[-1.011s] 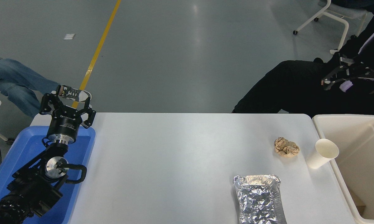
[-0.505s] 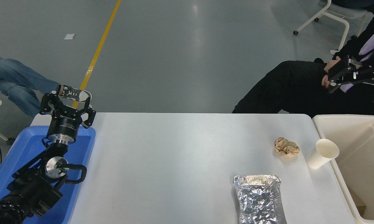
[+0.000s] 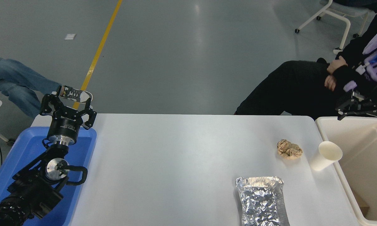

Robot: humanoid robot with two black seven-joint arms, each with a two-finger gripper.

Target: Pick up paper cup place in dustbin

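Observation:
The paper cup is plain off-white and stands upright near the table's right edge, right beside the dustbin. The dustbin is a large cream bin at the far right, partly cut off by the picture's edge. My right gripper comes in from the right edge, open and empty. It hangs over the dustbin's far rim, beyond and to the right of the cup and apart from it. My left gripper is parked open over the blue tray at the lower left.
A crumpled brown paper ball lies just left of the cup. A silver foil container lies at the table's front. A blue tray sits at the left edge. A person in black sits behind the table's far right; another person's leg shows at left.
My right gripper has come down from in front of the seated person to just above the dustbin's far rim. The cup, the paper ball and the left arm have not moved.

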